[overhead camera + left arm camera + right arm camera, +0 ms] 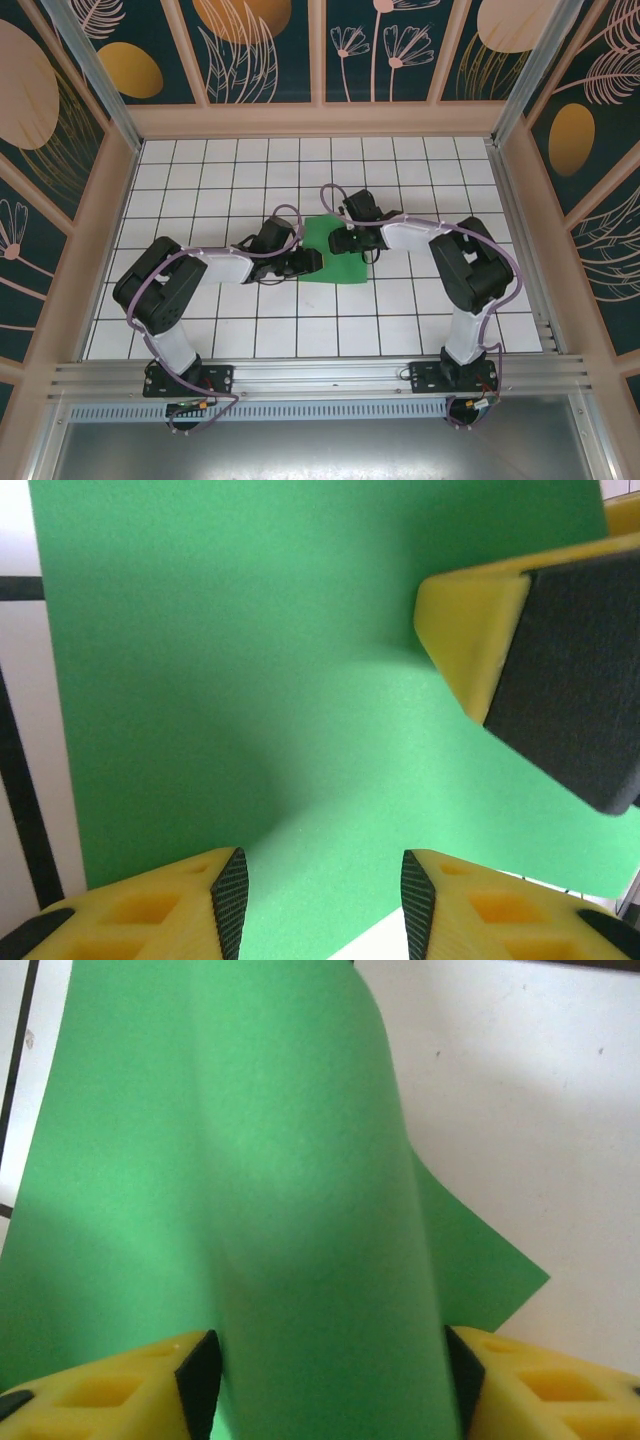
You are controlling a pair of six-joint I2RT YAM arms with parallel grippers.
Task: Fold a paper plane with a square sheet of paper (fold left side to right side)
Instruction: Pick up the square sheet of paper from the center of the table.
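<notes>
The square sheet of paper [335,264] is bright green and lies on the white tiled table between both arms. My left gripper [312,262] hovers at its left edge. In the left wrist view the left gripper [322,885] is open, with flat green paper [250,680] beneath the gap and nothing between the pads. My right gripper [347,243] is over the sheet's far part. In the right wrist view the right gripper [328,1365] has a raised hump of the paper [310,1240] spanning from pad to pad. One of the right gripper's yellow fingers [470,630] comes into the left wrist view from the upper right.
The white gridded table [250,180] is walled by patterned panels at the back and sides. An aluminium rail [320,375] carries both arm bases along the near edge. A corner of the sheet [500,1270] lies flat on white tile to the right of the hump.
</notes>
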